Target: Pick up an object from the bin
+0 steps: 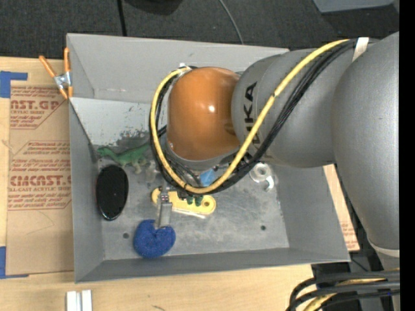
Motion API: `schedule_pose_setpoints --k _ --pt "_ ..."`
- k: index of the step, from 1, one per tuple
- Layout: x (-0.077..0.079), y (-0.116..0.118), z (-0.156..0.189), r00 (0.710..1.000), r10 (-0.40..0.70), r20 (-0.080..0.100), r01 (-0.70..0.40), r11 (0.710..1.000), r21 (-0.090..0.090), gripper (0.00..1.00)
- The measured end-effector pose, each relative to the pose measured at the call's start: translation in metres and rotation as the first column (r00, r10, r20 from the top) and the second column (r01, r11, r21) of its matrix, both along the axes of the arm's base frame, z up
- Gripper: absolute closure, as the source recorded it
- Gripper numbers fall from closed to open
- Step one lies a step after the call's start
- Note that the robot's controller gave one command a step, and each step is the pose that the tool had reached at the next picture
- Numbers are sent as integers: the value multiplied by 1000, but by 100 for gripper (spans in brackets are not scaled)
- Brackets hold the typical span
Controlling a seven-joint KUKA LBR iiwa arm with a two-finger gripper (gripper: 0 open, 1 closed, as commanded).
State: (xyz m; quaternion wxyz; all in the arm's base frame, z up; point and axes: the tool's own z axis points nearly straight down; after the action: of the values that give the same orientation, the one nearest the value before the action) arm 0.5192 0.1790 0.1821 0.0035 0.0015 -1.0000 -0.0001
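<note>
The gripper (165, 204), its grip impossible to tell, is pictured at a flat yellow piece (196, 205); a centred descent, clear of the blue lump (154, 240), is advised.

Bin (194, 50): grey
Oval thing (111, 192): black
Soft lump (154, 240): blue
Toy (126, 153): green, I think
Flat piece (194, 205): yellow
My wrist cover (201, 112): orange
</note>
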Motion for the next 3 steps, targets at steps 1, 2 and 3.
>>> schedule_pose_setpoints --k 1,2,3 --pt "2 -1 5 1000 -2 7 1 1000 1 0" --pt "5 -8 -11 997 -70 11 70 998 4 0" --pt "28 -34 -44 984 -179 8 179 984 4 0"
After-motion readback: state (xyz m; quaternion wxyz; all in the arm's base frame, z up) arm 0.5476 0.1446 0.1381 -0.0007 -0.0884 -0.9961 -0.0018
